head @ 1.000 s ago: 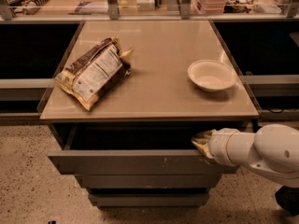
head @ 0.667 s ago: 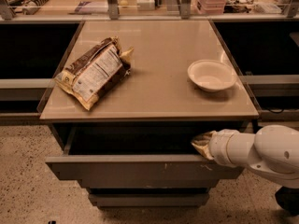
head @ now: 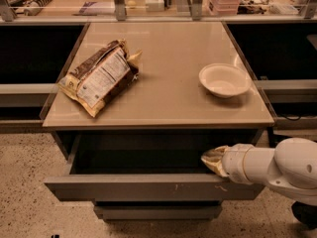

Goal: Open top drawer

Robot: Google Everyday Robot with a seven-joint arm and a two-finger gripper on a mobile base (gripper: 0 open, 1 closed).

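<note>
**Camera view: top drawer open, hand at its right end**

Worktop [head: 168,100] is tan, seen from the front and above.
- Left side: a brown-and-white snack bag [head: 99,76] lies flat and skewed. One end is near the left edge and the other points toward the back middle.
- Right side: a pale round bowl [head: 224,80] sits upright near the right edge, well apart from the bag.

Under the front edge, the top drawer [head: 148,187] stands open. Its grey front sits well forward of the worktop's front edge and the dark grey inside shows behind it. The front is flat with no handle and has small pale scratches right of centre. Below it, a narrower grey drawer [head: 158,212] is closed.

The hand [head: 212,160] is at the drawer's right end, under the worktop's front-right corner. It is against the top rim of the drawer front and partly inside the opening. Can't tell whether the hand is open or closed. The white arm [head: 277,168] comes in from the right behind it.
</note>
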